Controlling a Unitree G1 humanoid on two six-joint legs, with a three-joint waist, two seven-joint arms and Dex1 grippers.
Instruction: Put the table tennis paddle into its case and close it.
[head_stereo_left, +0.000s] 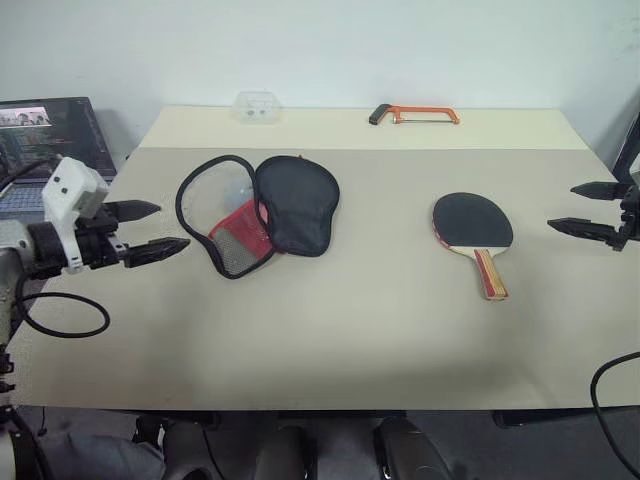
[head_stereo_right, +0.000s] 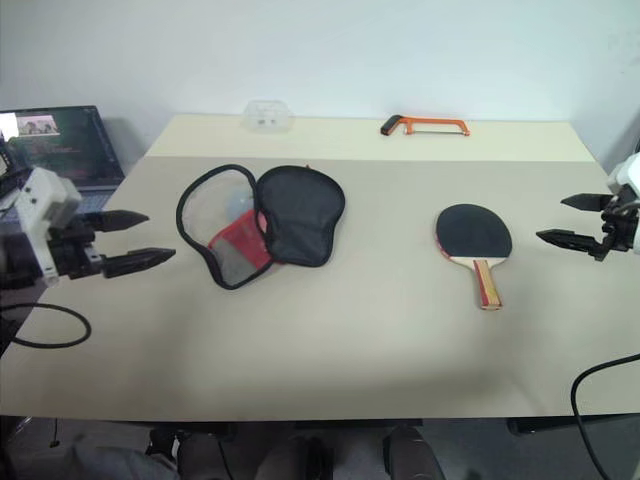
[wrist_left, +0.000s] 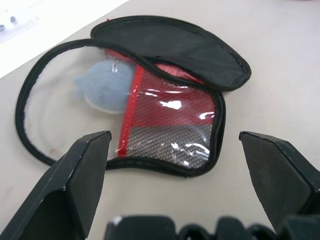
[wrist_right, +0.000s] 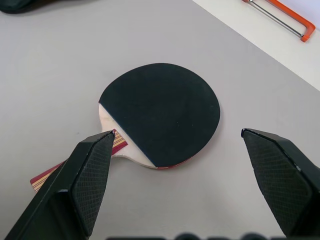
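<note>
One paddle (head_stereo_left: 472, 222), one case (head_stereo_left: 262, 212) lying open, one hacksaw (head_stereo_left: 414, 114) at 12 o'clock; beige table (head_stereo_left: 330, 320); my left gripper (head_stereo_left: 143, 231) and right gripper (head_stereo_left: 585, 208) both wide, empty.

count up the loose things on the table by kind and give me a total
Round black-faced table tennis paddle with striped wooden handle: 1
Soft black and red fabric paddle case, lying open: 1
Small grey-blue lump inside the case: 1
Orange-framed hacksaw: 1
Small clear plastic box: 1
Total: 5

A lab-like test room: a plain beige table (head_stereo_left: 330, 340) against a bare white wall, a laptop (head_stereo_left: 45, 140) just beside the table's left edge (screen lit).
</note>
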